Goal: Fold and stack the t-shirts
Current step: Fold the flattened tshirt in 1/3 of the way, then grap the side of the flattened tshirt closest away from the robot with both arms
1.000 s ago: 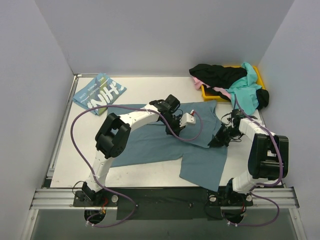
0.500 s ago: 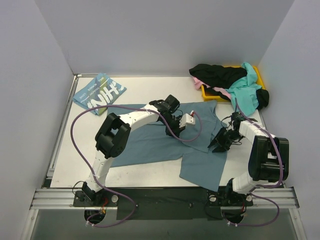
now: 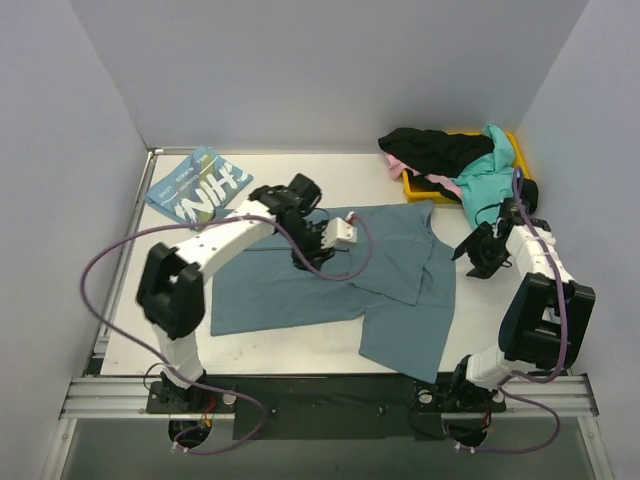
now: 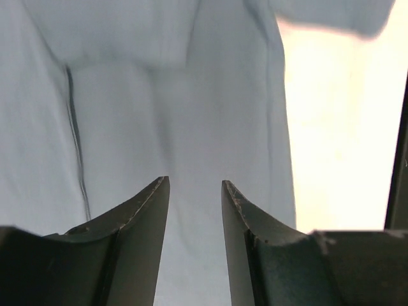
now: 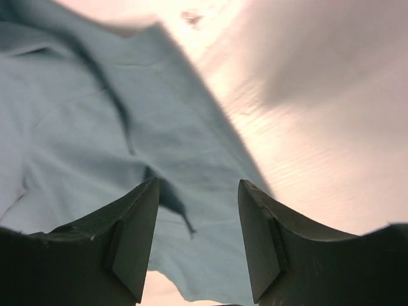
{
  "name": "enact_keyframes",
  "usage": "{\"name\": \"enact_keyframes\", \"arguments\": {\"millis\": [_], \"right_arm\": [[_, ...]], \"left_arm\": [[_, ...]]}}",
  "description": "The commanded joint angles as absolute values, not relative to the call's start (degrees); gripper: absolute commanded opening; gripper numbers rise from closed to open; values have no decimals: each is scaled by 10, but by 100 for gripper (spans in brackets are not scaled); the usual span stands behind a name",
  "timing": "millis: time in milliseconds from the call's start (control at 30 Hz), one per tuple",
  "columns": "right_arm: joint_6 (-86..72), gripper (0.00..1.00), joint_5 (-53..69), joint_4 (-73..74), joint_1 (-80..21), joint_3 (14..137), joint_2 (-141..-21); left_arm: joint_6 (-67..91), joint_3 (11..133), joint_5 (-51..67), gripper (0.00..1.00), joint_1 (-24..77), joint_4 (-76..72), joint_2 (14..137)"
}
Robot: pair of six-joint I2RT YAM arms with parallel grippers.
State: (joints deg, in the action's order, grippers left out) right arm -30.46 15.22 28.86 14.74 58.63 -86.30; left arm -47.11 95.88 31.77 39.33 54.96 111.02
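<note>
- We see the slate-teal t-shirt (image 3: 300,290) spread mid-table (image 3: 280,345), its right side folded over.
- Left gripper (image 4: 194,185) is over the shirt, fingers apart, holding nothing.
- Right gripper (image 5: 197,185) is near the shirt's right edge, fingers likewise apart.
- The lettered light-blue shirt (image 3: 200,187) lies at the far left.

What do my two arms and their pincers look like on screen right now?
The left arm and right arm both have white links with bulky black joints, and each carries a looping purple cable. The left pincer and right pincer have dark, tapered fingers with scuffed tips. No markings are visible.
</note>
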Motion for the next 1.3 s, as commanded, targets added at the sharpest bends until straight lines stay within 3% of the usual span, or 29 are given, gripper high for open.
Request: {"name": "enact_keyframes", "arguments": {"millis": [0,100,233,433,467,567,667,733,800,833,900,1033,1267], "right_arm": [[-301,49,116,325,159,556,-883],[-305,48,135,309,158,524,-899],[-319,37,175,295,162,497,-909],[-324,1,188,315,189,460,-891],[-325,0,190,321,190,456,-886],[-334,0,205,330,190,447,-874],[-336,0,205,344,190,435,-849],[-332,0,200,360,190,432,-826],[-327,12,187,386,188,436,-791],[-325,34,180,410,185,446,-780],[-323,45,145,457,178,470,-741],[-360,55,91,528,98,464,-663],[-507,58,101,576,-59,370,-618]], "left_arm": [[-525,795,220,50,358,604,954],[-543,647,200,55,303,605,864],[-560,539,170,58,216,587,824],[-550,416,114,57,190,508,780],[-549,397,110,53,190,496,773],[-554,366,85,24,185,484,758],[-579,338,68,1,153,478,733],[-606,327,49,0,132,481,723],[-623,322,37,0,115,483,709],[-631,321,37,0,106,488,704],[-637,326,40,0,104,503,693],[-637,361,67,0,105,536,683],[-617,374,73,0,116,539,679]]}}
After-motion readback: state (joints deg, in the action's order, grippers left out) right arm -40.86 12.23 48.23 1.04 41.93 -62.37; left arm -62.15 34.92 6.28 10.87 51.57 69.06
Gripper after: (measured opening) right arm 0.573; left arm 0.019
